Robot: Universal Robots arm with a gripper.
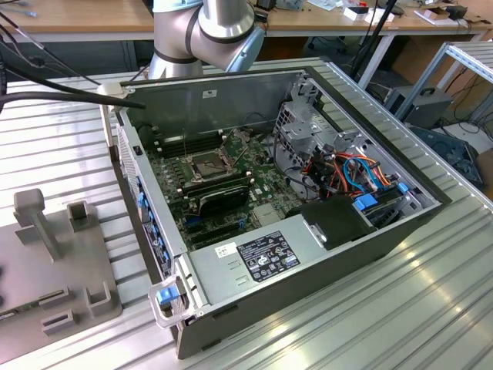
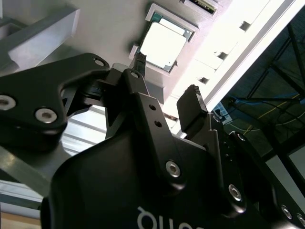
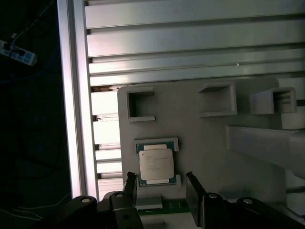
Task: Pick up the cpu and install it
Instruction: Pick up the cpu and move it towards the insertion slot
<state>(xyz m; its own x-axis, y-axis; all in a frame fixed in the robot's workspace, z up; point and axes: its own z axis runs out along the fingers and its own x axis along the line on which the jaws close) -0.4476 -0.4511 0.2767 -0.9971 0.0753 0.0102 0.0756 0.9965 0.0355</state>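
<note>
While its fingers stand apart, the gripper (image 3: pixel 160 183) hovers near the cpu (image 3: pixel 156 164), which lies flat in a grey holder (image 3: pixel 205 143) just beyond its fingertips.

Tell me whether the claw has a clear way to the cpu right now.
Probably yes: the claw hangs open close to the cpu, which lies top-up and uncovered on the grey fixture plate, nothing between them.

The cpu (image 3: pixel 155 164), a square silver-grey chip, flat on the grey fixture plate (image 3: pixel 205 143)
</note>
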